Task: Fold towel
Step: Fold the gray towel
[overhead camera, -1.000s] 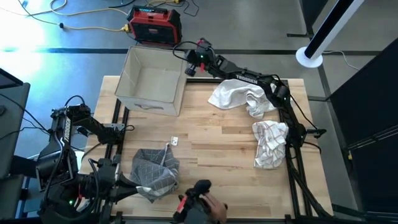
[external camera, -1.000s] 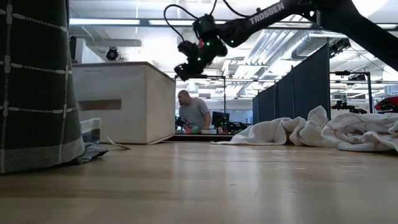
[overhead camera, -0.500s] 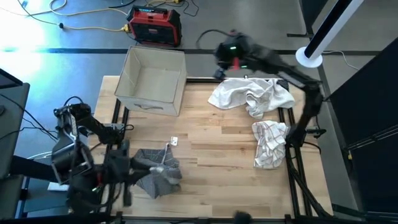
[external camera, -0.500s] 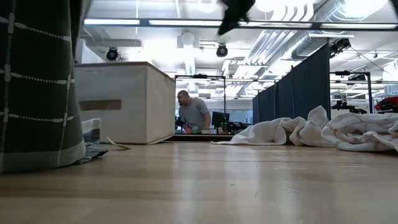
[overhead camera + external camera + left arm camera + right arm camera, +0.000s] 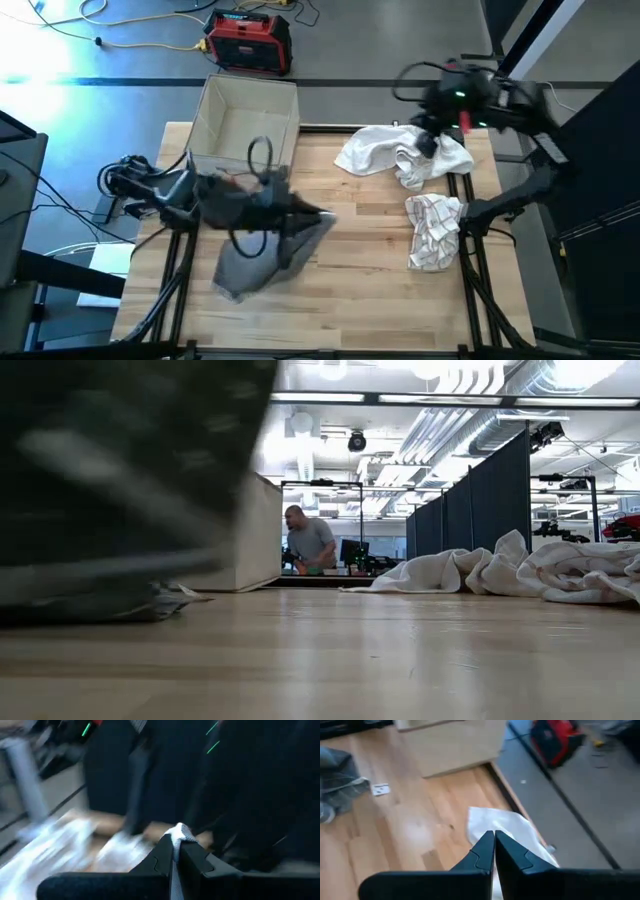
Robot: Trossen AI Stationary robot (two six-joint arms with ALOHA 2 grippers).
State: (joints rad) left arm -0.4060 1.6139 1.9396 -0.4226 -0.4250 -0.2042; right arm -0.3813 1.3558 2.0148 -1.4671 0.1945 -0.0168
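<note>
A dark grey towel [image 5: 270, 250] with thin pale lines is seen on the wooden counter [image 5: 350, 290], a little toward its left edge and about midway between the far and near edges. One corner of it is lifted off the wood and pinched in the left claw [image 5: 322, 218], whose fingers are pressed together on the fabric; in the left wrist view a small tuft of cloth [image 5: 179, 832] is seen squeezed between the two closed fingers [image 5: 197, 862]. The rest of the towel is draped down from the claw and trails back toward the near-left corner, where its lower edge rests on the counter.

The right claw [image 5: 428, 140] is held above the far-right corner of the counter, over a crumpled white towel [image 5: 385, 152]. In the right wrist view its fingers [image 5: 482, 852] are seen drawn tight together with nothing between them, the white cloth lying below and beyond their tips.

A second white cloth with faint checks [image 5: 432, 230] is left bunched near the right edge. An open cardboard box [image 5: 245, 130] is placed at the far-left corner. In the low view a person [image 5: 308, 540] is seen far back in the room.
</note>
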